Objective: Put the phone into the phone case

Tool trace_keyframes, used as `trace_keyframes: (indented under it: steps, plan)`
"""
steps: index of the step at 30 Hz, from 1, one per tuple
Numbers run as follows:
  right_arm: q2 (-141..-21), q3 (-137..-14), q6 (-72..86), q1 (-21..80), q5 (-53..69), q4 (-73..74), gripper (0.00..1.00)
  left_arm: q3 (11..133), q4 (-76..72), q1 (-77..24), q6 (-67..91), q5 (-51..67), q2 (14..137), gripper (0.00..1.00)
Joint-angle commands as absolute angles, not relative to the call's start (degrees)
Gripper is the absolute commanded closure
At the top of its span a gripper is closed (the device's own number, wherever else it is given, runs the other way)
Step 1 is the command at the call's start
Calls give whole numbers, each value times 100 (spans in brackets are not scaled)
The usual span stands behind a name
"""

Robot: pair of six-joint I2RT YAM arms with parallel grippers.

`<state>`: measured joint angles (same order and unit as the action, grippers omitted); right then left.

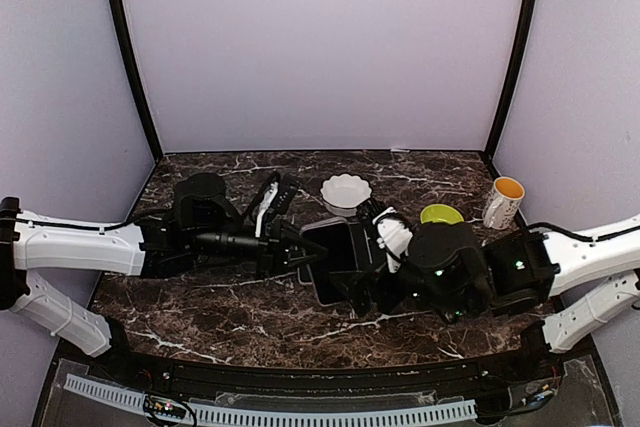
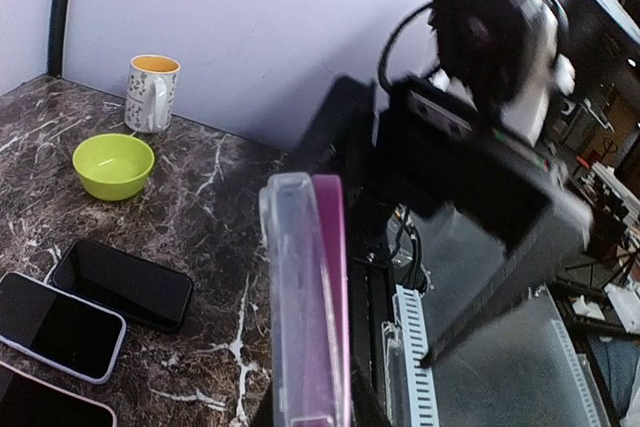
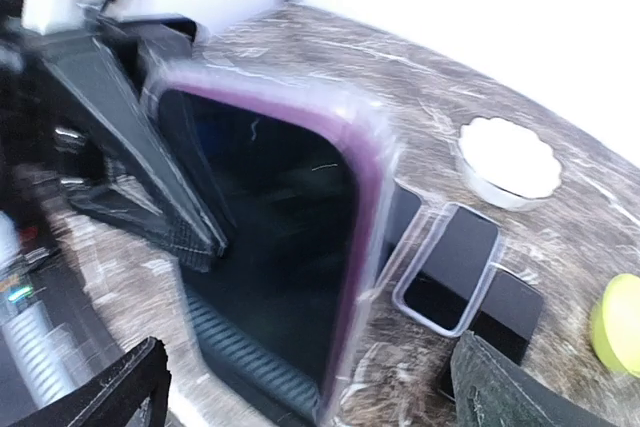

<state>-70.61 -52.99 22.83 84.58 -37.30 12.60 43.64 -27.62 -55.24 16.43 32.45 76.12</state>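
Grips the phone case (image 2: pixel 288 307) with the left tool (image 1: pixel 298 251), closed narrow on the case's 9 o'clock edge as seen from above. Holds it raised above the middle of the counter (image 1: pixel 200 307), standing on edge in the left wrist view, clear shell and purple side flat against each other. Houses the phone (image 3: pixel 270 237): dark screen, purple border, clear bumper wrapped round that border along the top and the 3 o'clock side in the right wrist view; lower end too blurred to judge. Spreads the right tool (image 1: pixel 362 277) wide at 4 o'clock of the case, fingers (image 3: pixel 105 392) well apart, to either side of the phone's lower end and clear of it.

Near the held case at 12 o'clock: white scalloped bowl (image 1: pixel 345 192), inside washed out by glare, contents impossible to tell. At 2 o'clock: green bowl (image 1: pixel 441 214), showing only its own green inside. Beyond it on the same line, by the counter's far right corner: speckled mug (image 1: pixel 503 202), upright, orange-yellow within; liquid or glaze, cannot tell.

Flat on the counter, at 8 o'clock in the left wrist view: bare black phone (image 2: pixel 122 284), screen up, and just beside it a second phone in a pale case (image 2: pixel 58 327), also screen up; a third phone (image 2: pixel 45 409), pink-rimmed, cut off by the bottom corner.
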Motion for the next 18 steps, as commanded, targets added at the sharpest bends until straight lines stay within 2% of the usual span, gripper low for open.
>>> trace_keyframes:
  steps: [1,5,8,14,15,17,18]
  plan:
    - [-6094,-4903,1296,7729,-519,684,2,4428,-2703,-5519,623,4068,7145,100]
    - [-5997,-5064,895,7312,296,421,5,4464,-2704,-5541,456,4288,7047,100]
    - [-6212,-5266,722,7185,662,134,17,4608,-2547,-5572,406,4370,7107,100]
    - [-6670,-5556,691,6942,1096,-48,55,4783,-2352,-5633,178,4445,7160,100]
    - [-6717,-5579,715,6910,1207,-148,64,4834,-2265,-5638,137,4475,7166,100]
    - [-6759,-5571,793,6839,1382,-298,92,4886,-2177,-5649,72,4514,7203,100]
    - [-6773,-5556,846,6806,1384,-336,100,4895,-2170,-5650,82,4520,7209,100]
